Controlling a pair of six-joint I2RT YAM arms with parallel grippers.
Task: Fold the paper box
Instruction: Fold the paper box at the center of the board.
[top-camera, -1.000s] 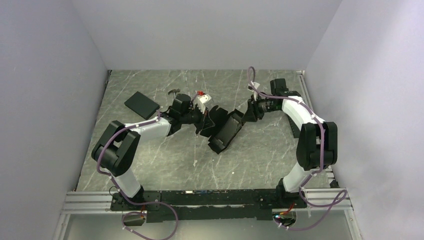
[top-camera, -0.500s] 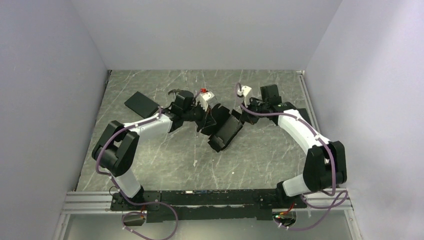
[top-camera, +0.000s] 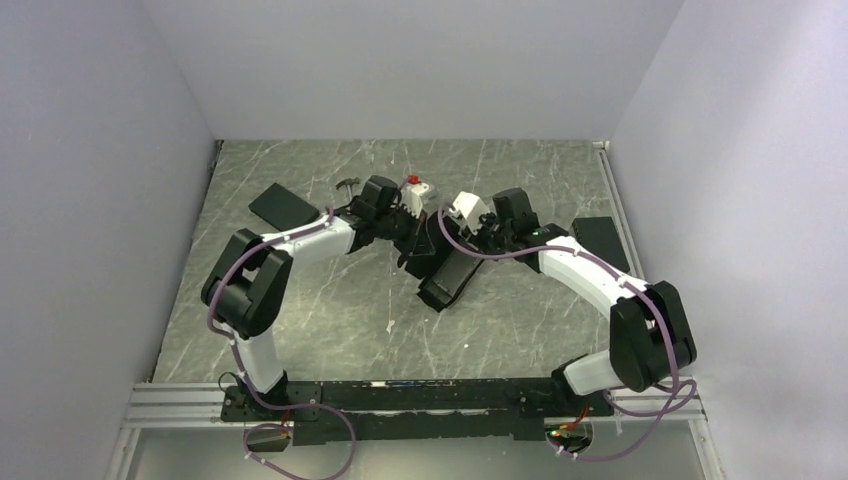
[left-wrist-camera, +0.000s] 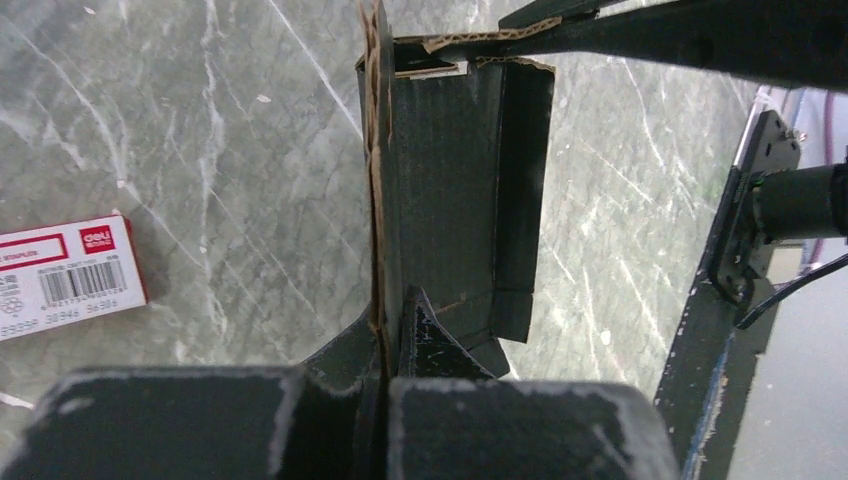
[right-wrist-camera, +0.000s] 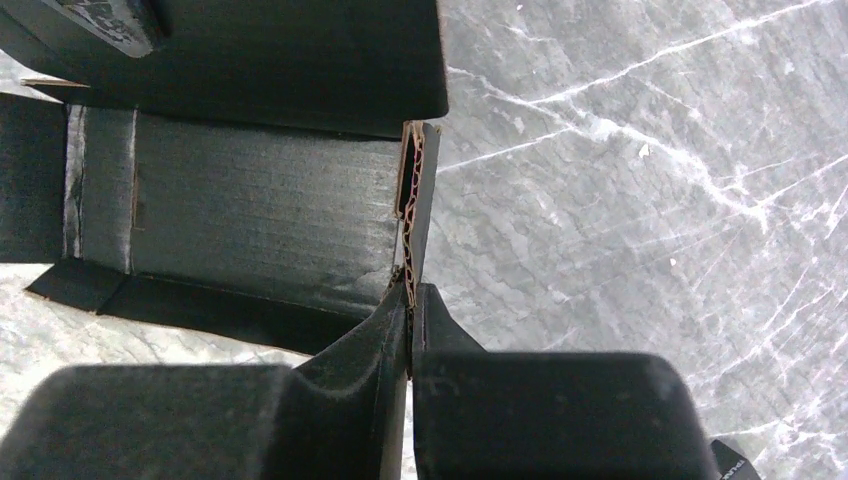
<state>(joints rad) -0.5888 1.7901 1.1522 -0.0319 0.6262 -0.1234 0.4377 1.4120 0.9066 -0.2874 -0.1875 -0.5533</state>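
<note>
The paper box (top-camera: 447, 268), matte black cardboard partly folded, stands in the middle of the table between both arms. My left gripper (top-camera: 414, 226) is shut on the upright edge of one of its panels. In the left wrist view the corrugated edge runs straight into the closed jaws (left-wrist-camera: 385, 322), with a creased wall of the paper box (left-wrist-camera: 450, 180) beyond. My right gripper (top-camera: 463, 230) is shut on another flap from the right side. Seen from the right wrist, its jaws (right-wrist-camera: 410, 303) pinch a thin flap edge, and the paper box (right-wrist-camera: 250, 210) lies to their left.
A flat black slab (top-camera: 283, 208) lies at the back left and another black slab (top-camera: 603, 240) at the right by the wall. A red and white small carton (left-wrist-camera: 65, 275) sits on the table behind the box. Walls enclose three sides.
My right arm turned at the box and its gripper closed on a flap edge. That uncovered the slab at the right. My left arm shifted slightly right, still holding its panel.
</note>
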